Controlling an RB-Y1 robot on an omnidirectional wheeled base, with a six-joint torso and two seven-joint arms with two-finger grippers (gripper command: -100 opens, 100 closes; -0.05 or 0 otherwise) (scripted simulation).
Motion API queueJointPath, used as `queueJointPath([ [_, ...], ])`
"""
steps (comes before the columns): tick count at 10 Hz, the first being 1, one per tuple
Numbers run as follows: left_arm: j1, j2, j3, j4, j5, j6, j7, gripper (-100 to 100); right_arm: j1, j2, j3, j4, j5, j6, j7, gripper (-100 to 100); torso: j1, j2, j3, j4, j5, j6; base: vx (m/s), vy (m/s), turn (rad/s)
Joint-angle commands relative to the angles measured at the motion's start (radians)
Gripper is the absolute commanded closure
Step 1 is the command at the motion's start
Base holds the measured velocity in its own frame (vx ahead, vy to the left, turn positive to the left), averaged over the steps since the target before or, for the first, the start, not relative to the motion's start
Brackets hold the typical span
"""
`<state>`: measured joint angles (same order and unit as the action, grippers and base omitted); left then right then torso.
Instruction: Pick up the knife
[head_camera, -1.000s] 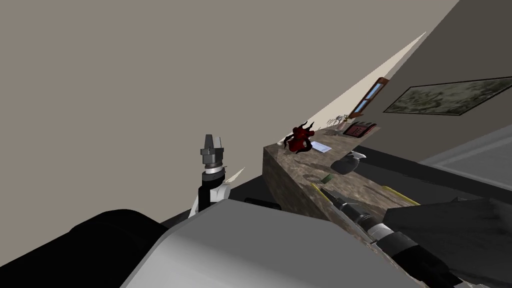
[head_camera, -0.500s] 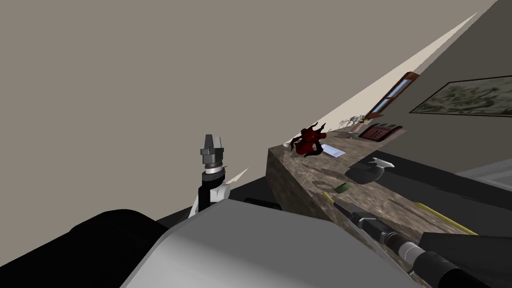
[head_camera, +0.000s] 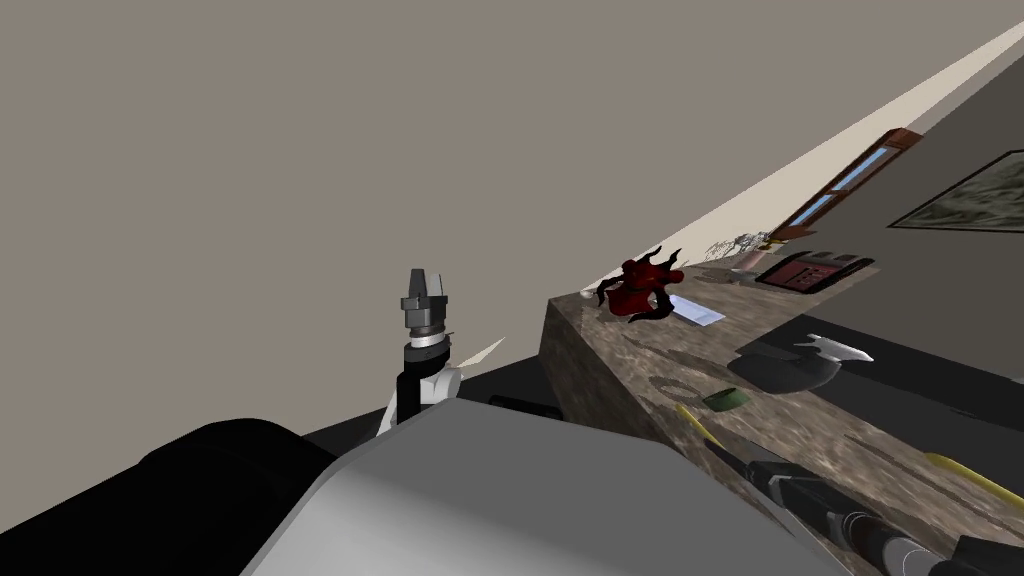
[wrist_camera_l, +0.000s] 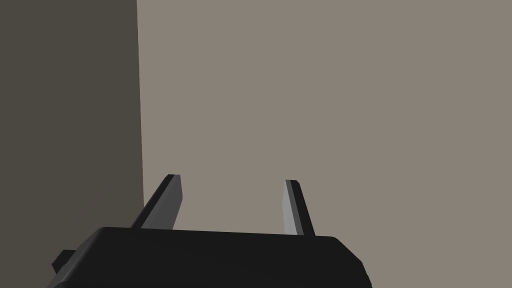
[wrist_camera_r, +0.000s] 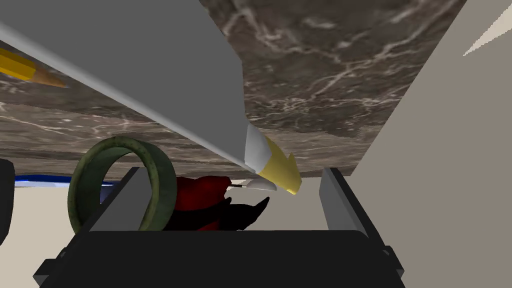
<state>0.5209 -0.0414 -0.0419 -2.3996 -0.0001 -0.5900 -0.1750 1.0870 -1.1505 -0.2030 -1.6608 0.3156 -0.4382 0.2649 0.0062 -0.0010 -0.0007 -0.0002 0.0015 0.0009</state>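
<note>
Right gripper (wrist_camera_r: 230, 173) spread apart at the knife (wrist_camera_r: 150, 75) on the marbled counter (wrist_camera_r: 325, 75); left gripper (wrist_camera_l: 233, 179) spread, empty

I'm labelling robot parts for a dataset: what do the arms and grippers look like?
Left gripper and right gripper: two thin grey blade fingers on a black box. The left arm is dark grey and black with a silver ring and a white link; the right arm is black with a silver band.

Knife (wrist_camera_r: 215, 115) grey, yellow-tipped, lying on marbled counter (wrist_camera_r: 325, 75)
</note>
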Motion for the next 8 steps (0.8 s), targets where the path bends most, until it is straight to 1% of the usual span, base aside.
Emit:
queueJointPath([
  [1,0.0,0.0,0.0,0.0,0.0,0.0,0.0,0,0.042,-0.03,-0.012,0.024,0.01,0.006,0.003,-100,0.0,0.0,0.0,0.0,0.0,0.0,0.036,0.073,0.104],
  [3,0.0,0.0,0.0,0.0,0.0,0.0,0.0,0,0.089,-0.071,-0.016,0.083,0.027,0.002,0.011,-100,0.002,-0.001,-0.001,0.0,0.0,-0.001,0.043,0.112,0.174],
  [4,0.0,0.0,0.0,0.0,0.0,0.0,0.0,0,0.089,-0.071,-0.016,0.091,0.027,0.002,0.011,-100,0.003,-0.001,-0.001,0.0,0.0,-0.001,0.025,0.075,0.055],
  [6,0.0,0.0,0.0,0.0,0.0,0.0,0.0,0,0.133,-0.104,-0.014,0.153,0.044,-0.002,0.017,-100,0.0,0.001,0.0,0.0,0.0,0.0,0.022,0.082,0.141],
  [7,0.0,0.0,0.0,0.0,0.0,0.0,0.0,0,0.133,-0.104,-0.014,0.153,0.044,-0.002,0.017,-100,0.002,0.0,0.0,0.0,0.0,-0.001,0.02,0.065,0.039],
  [8,0.0,0.0,0.0,0.0,0.0,0.0,0.0,0,0.154,-0.118,-0.011,0.182,0.052,-0.005,0.02,-100,0.0,0.001,0.0,0.0,0.0,0.0,0.031,0.062,0.083],
])
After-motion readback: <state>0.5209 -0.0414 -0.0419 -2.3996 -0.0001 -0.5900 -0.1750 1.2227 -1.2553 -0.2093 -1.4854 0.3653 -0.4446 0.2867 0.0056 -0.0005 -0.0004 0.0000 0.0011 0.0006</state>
